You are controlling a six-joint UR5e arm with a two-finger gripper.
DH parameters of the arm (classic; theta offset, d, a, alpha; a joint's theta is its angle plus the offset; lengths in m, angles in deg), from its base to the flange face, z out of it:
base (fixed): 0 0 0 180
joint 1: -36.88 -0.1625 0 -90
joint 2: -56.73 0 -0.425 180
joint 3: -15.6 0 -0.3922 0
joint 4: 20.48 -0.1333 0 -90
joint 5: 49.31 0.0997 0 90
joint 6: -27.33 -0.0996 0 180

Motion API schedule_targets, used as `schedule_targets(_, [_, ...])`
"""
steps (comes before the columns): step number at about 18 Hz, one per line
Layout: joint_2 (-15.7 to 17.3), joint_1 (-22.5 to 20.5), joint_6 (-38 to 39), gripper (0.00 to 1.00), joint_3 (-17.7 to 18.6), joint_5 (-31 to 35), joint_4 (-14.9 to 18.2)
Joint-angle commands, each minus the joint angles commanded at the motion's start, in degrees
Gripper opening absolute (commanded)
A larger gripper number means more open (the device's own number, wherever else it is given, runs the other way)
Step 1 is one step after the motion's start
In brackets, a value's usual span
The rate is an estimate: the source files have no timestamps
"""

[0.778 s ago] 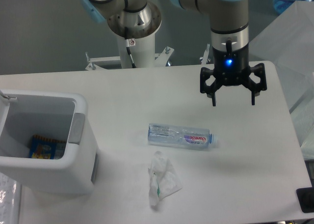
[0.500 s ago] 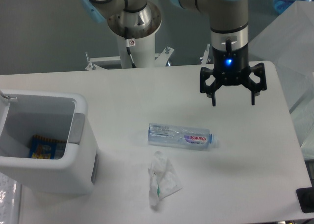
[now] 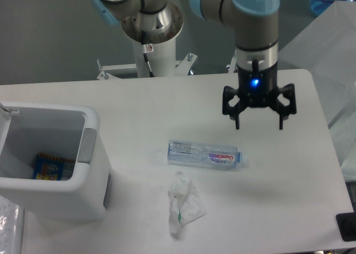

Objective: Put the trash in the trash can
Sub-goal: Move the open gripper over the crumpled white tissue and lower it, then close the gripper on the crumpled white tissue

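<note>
Gripper (image 3: pixel 258 123) (jaws wide) above table, near bottle (image 3: pixel 204 154) cap end.

The white desk (image 3: pixel 139 106) in front of me carries three things. A white trash can (image 3: pixel 50 195) stands on its left edge, a clear water bottle (image 3: pixel 203 154) with a pink-purple label lies on its side near the middle, and a crumpled white wrapper (image 3: pixel 183 203) with a small green mark lies just below the bottle, apart from it.

Bottle (image 3: pixel 204 154) lies flat above wrapper (image 3: pixel 183 203), right of bin (image 3: pixel 83 179)
</note>
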Motion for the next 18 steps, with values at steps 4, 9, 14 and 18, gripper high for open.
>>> schedule_targets(4, [-3.9,4.0,3.9,1.0,0.3,-0.3,-0.4])
schedule_targets(9, [-7.9,8.0,4.2,1.0,1.7,-1.1,-0.4])
schedule_targets(14, [-10.2,10.5,4.9,1.0,2.6,-1.1,-0.8])
schedule_targets(18, [-11.3,12.2,5.0,1.0,3.0,-1.1,-1.1])
